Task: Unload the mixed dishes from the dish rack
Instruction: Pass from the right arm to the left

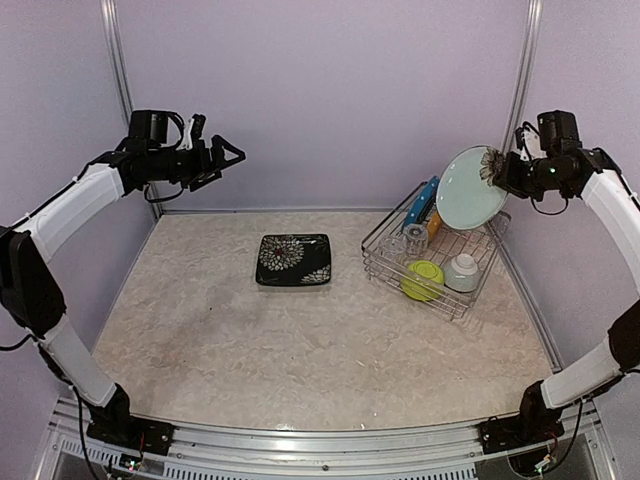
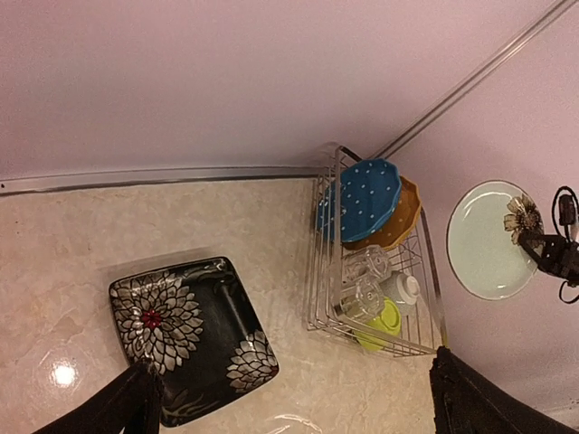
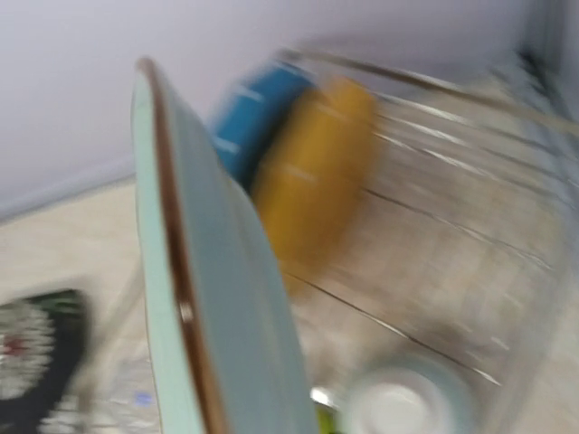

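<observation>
My right gripper (image 1: 498,170) is shut on the rim of the teal flowered plate (image 1: 470,188) and holds it upright above the dish rack (image 1: 385,262). The plate shows edge-on in the blurred right wrist view (image 3: 208,298). The rack holds the blue dotted plate (image 1: 428,200), the yellow plate (image 1: 437,224), two clear glasses (image 1: 415,238), the lime-green bowl (image 1: 424,279) and the pale grey-green bowl (image 1: 462,272). The black square plate (image 1: 293,260) lies flat on the table, left of the rack. My left gripper (image 1: 225,160) is open and empty, raised high at the far left.
The left wrist view looks down on the black plate (image 2: 190,334) and the rack (image 2: 318,271). Lilac walls with metal posts close the back and sides. The marbled tabletop (image 1: 300,350) stretches in front of the plate and rack.
</observation>
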`<act>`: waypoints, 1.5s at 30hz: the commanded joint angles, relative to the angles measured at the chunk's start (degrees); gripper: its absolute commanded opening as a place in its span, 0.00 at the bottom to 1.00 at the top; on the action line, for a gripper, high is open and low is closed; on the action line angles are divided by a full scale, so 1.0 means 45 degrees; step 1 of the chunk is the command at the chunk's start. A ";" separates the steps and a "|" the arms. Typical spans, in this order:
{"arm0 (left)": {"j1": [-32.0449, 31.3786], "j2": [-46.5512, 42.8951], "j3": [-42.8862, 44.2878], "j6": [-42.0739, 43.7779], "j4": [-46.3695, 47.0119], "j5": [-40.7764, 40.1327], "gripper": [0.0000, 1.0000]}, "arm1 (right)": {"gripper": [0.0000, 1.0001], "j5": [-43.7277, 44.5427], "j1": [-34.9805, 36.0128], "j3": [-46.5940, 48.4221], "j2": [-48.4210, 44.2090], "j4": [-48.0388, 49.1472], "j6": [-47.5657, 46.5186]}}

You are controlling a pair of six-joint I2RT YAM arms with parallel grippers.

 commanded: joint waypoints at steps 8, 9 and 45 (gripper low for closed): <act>-0.0611 0.0435 0.1517 0.0826 -0.0889 0.1832 0.97 | 0.00 -0.3527 0.1277 -0.0830 -0.0310 0.6152 0.1011; -0.0645 0.0492 0.1624 0.0800 -0.0947 0.1948 0.96 | 0.00 -0.3632 0.1465 -0.0906 -0.0217 0.6504 0.1172; -0.2804 0.1776 0.2010 -0.0511 -0.0760 0.2907 0.51 | 0.00 -0.6938 0.5355 -0.1761 0.3176 1.3468 0.4627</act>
